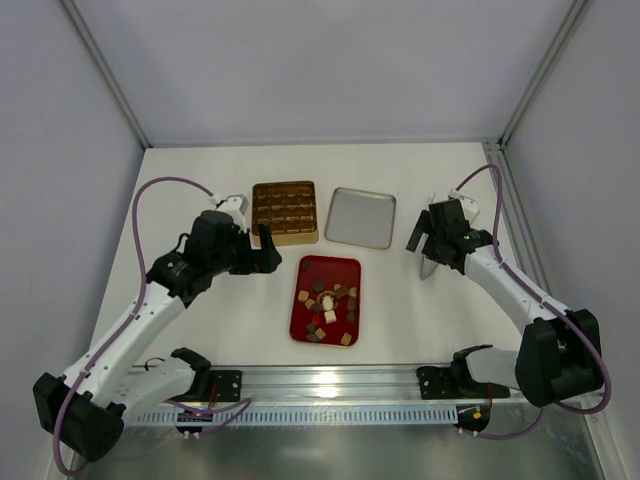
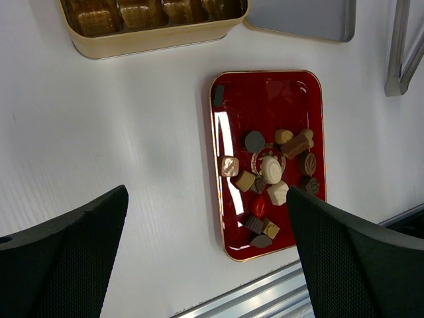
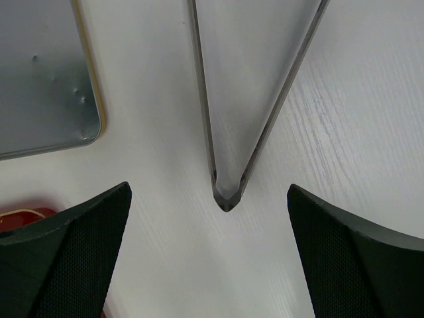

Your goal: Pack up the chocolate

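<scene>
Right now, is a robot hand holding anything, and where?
Nothing is held. The left hand and the right hand are both open and empty; the metal tongs lie untouched.

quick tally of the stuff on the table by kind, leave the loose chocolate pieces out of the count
red tray: 1
gold box with compartments: 1
silver lid: 1
metal tongs: 1
total: 4
</scene>
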